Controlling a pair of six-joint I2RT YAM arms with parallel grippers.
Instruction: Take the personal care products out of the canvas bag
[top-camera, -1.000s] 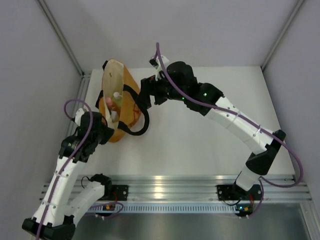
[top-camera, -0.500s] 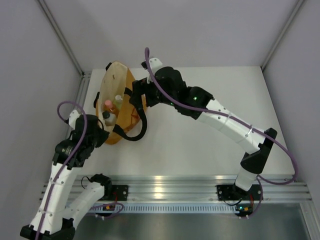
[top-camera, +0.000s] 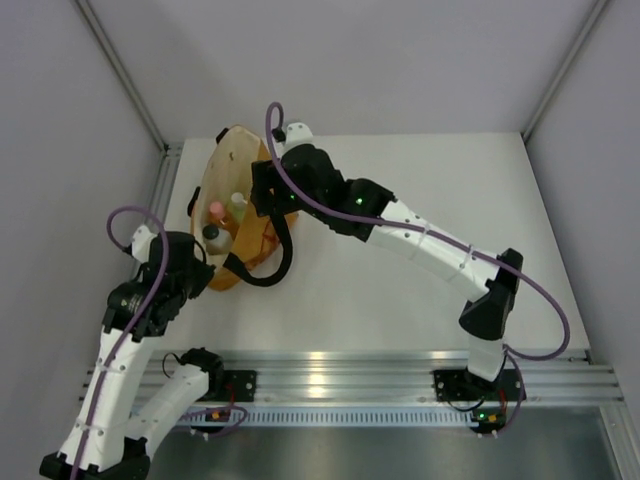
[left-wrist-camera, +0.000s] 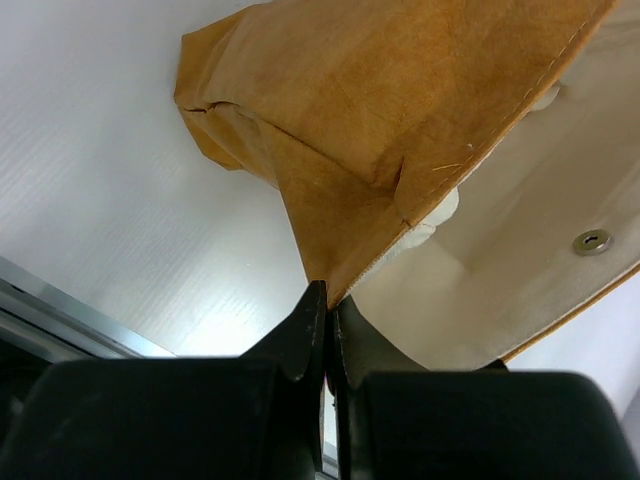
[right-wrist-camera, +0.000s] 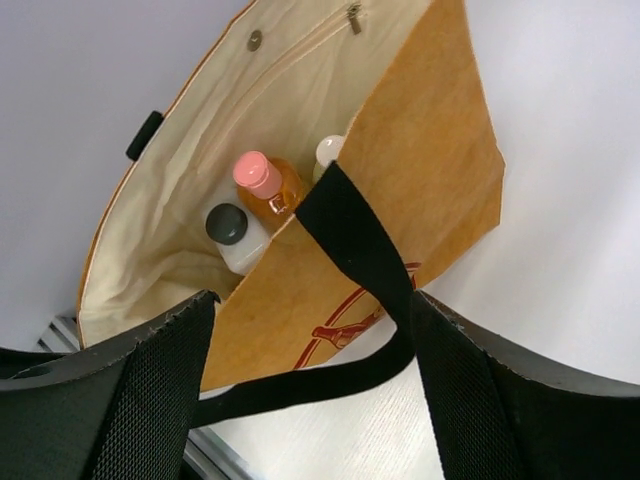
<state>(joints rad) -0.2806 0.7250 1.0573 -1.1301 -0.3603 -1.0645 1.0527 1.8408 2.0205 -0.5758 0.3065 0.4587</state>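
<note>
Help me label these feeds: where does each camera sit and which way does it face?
Top: fixed above, behind the bases, looking down at the table; left arm and right arm show.
Left wrist: on the left arm, looking along shut jaws pinching an edge of the bag.
Right wrist: on the right arm, looking between open jaws into the bag.
Shared: top and right wrist show the pink-capped bottle.

Mustard canvas bag (right-wrist-camera: 430, 170) standing upright, mouth open, cream lining showing, black strap (right-wrist-camera: 355, 250) draped over outer wall. Inside, upright: pink-cap orange bottle (right-wrist-camera: 262, 182), black-cap clear bottle (right-wrist-camera: 234, 236) just beside, white-cap bottle (right-wrist-camera: 328, 150) half hidden.
</note>
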